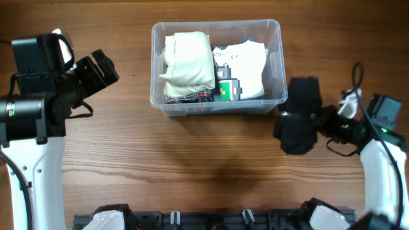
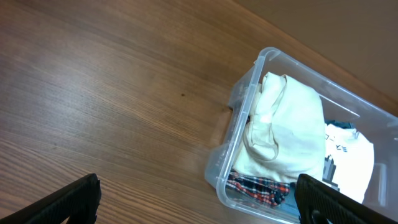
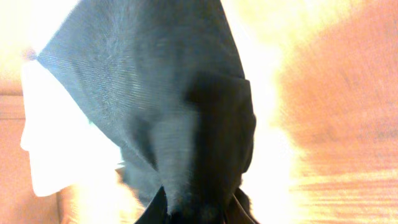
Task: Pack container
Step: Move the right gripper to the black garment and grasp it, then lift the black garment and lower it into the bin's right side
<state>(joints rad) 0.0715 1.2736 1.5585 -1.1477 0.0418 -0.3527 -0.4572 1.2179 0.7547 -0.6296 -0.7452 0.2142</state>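
Two grippers show from overhead, and only one carries anything. My right gripper (image 1: 321, 121), at the right of the frame, is clamped on a black cloth (image 1: 299, 115) bunched just beside the container's right end. I cannot tell whether the cloth is clear of the table. The container (image 1: 217, 25) sits at upper centre, its long axis running left to right across the frame, so it lies left of and slightly above my right fingers. Inside, a cream garment (image 1: 188, 61) fills the left half and a white garment (image 1: 248, 59) the right, with a plaid cloth (image 1: 190, 98) showing along the lower wall. My left gripper (image 1: 102, 69) sits at upper left, apart from the container's left end.

From the left wrist, my fingers (image 2: 68, 202) stand wide and hold nothing, one at each lower corner, with bare table (image 2: 112, 81) between them. The container (image 2: 235, 118) lies at the right of the frame, the cream garment (image 2: 280, 124) heaped near its rim.

From the right wrist, the black cloth (image 3: 155, 93) fills most of the frame, pinched at the bottom edge where it hides my fingers. Glare washes out what lies behind, so the container cannot be made out here.

I judge the right arm the nearer one. Its move would be leftward over the short right wall, onto the white garment.
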